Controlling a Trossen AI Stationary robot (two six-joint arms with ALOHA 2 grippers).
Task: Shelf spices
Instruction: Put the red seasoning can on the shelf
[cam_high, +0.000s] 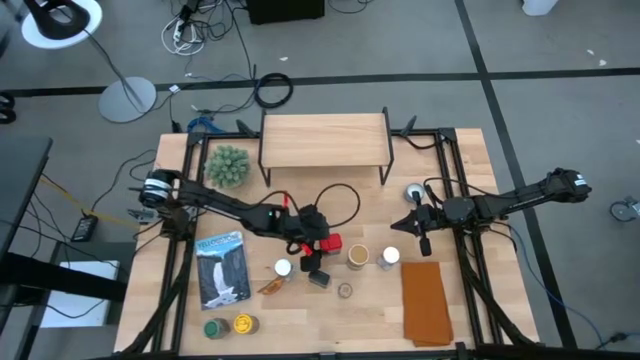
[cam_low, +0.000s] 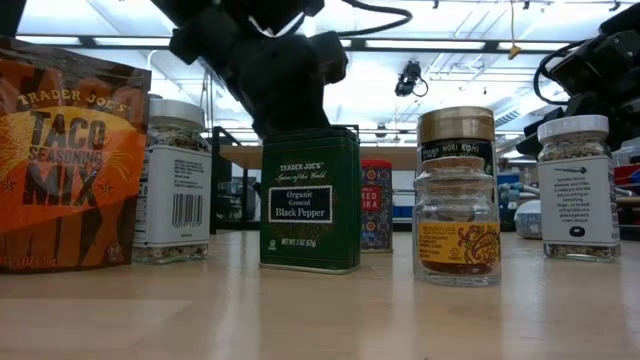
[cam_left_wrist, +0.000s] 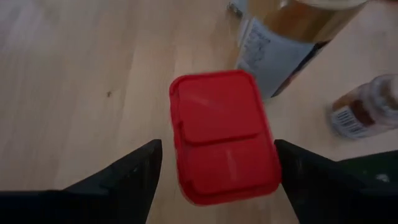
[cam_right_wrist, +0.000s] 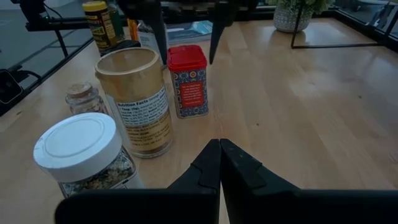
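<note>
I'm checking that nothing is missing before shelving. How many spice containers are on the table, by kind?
Tins: 2 (red tin, black pepper tin)
Jars: 6 (white-lidded jar, second white-lidded jar, gold-lidded jar, cork-topped jar, green-lidded jar, yellow-lidded jar)
Packets: 1 (taco seasoning packet)
Total: 9

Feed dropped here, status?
Left gripper open over red-lidded tin, not gripping. Right gripper shut, waiting. Shelf bare. Nothing blocking.
</note>
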